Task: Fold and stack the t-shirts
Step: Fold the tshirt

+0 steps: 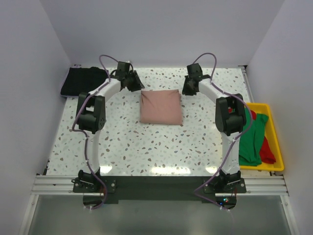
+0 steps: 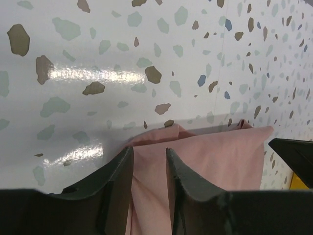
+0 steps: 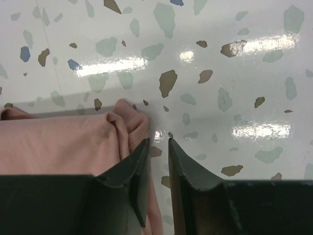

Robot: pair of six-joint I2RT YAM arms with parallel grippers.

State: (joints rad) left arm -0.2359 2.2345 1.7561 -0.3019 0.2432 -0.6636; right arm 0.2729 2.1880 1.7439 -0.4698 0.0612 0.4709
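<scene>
Item: we log the dusty-pink t-shirt (image 1: 161,107) lying folded square at the far centre of the tabletop (image 1: 146,147), with the left tool (image 2: 149,154) and right tool (image 3: 159,144) at its far corners, both narrowly parted and gripping nothing, stationed there, we judge, to square the fold.

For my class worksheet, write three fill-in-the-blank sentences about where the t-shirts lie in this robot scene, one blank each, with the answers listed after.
1. The folded t-shirt in the middle of the table is ____ in colour.
2. The black t-shirt lies at the table's far ____ corner, by the robot's own sides.
3. The green t-shirt and the red t-shirt lie in a bin coloured ____.

Missing words: pink; left; yellow.
</scene>
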